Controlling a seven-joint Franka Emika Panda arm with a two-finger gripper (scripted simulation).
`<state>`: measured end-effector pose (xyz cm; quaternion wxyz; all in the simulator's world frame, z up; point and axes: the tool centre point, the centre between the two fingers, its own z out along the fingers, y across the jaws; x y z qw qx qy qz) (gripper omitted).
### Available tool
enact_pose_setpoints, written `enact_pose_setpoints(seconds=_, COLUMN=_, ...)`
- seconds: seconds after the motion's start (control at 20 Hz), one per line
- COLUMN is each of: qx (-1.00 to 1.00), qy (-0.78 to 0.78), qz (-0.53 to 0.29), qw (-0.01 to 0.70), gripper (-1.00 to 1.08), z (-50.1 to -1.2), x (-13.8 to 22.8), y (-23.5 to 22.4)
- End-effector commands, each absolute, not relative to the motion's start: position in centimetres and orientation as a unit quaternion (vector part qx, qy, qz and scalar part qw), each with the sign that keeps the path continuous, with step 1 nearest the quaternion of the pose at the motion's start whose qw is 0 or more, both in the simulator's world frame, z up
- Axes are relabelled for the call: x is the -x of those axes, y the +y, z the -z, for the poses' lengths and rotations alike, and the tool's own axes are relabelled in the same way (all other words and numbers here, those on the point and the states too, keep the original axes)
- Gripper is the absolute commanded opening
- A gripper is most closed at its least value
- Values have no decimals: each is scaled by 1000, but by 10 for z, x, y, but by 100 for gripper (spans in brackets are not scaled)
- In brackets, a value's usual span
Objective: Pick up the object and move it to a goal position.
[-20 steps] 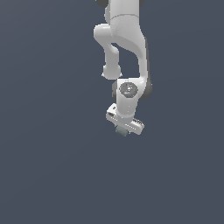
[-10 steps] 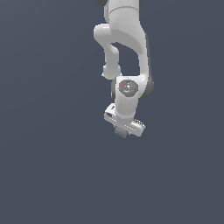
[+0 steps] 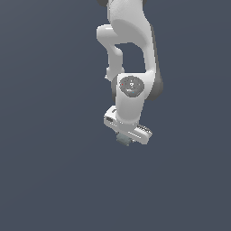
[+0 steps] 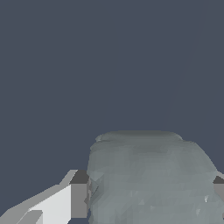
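The rounded, lumpy object sits between the jaws of the gripper (image 3: 124,138), a finger pad (image 4: 79,194) against its side, so the jaws look closed on it; in the exterior view it shows only as a grey-green sliver under the white head. The grasp seems made, and I judge the carry in hand. No goal marker shows, so the next move calls for a steady transfer without loosening the hold.

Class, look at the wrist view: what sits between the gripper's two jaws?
The grey-green rounded object fills the gap, with a jaw against each side, in the wrist view. In the exterior view the gripper mostly hides it.
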<state>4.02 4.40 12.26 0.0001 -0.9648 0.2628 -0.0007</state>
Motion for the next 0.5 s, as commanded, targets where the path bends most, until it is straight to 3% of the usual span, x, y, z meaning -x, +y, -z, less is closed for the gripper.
enact_pose_setpoints(seconds=0.0, qx=965, qy=263, qz=0, qw=0, gripper=-100, z=-131, x=-48, y=42)
enact_pose_setpoints(seconds=0.45, qx=965, qy=263, qz=0, qw=0, gripper=-100, z=-141, x=-59, y=40)
